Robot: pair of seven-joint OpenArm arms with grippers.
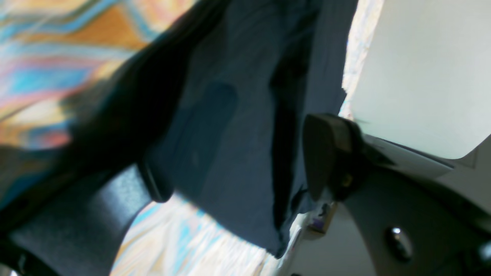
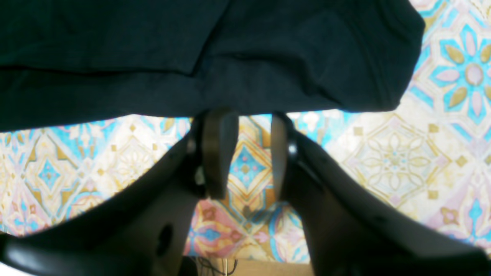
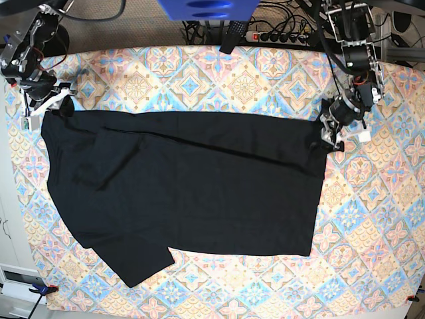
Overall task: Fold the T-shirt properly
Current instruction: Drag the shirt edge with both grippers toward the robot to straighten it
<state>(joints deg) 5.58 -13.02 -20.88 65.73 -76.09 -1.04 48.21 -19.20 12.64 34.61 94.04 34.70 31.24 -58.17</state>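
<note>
The T-shirt [image 3: 186, 189] lies spread across the middle of the base view on a tablecloth [image 3: 372, 219] printed with blue, gold and pink tile patterns. Its upper edge runs almost straight across the frame, one sleeve points toward the lower left, and the upper left part is folded over itself in a long diagonal crease.

The left gripper [image 3: 330, 135] sits at the shirt's upper right corner in the base view. In the left wrist view, which is blurred, its two fingers [image 1: 320, 153] stand wide apart with a hanging fold of the dark shirt [image 1: 238, 126] between them. The cloth seems to drape against the finger at lower left, but whether the fingers actually pinch it cannot be told from this view. A pale table edge [image 1: 418, 76] fills the upper right of that frame.

The right gripper [image 3: 54, 105] is at the shirt's upper left corner in the base view. In the right wrist view its fingers [image 2: 216, 153] stand a narrow gap apart, with patterned tablecloth [image 2: 383, 161] showing between them. Their tips [image 2: 251, 115] reach the lower edge of the shirt [image 2: 191, 53], which fills the top of the frame, but no cloth is seen caught between them.

A cable and a power strip [image 3: 279, 34] lie beyond the left edge of the tablecloth.
</note>
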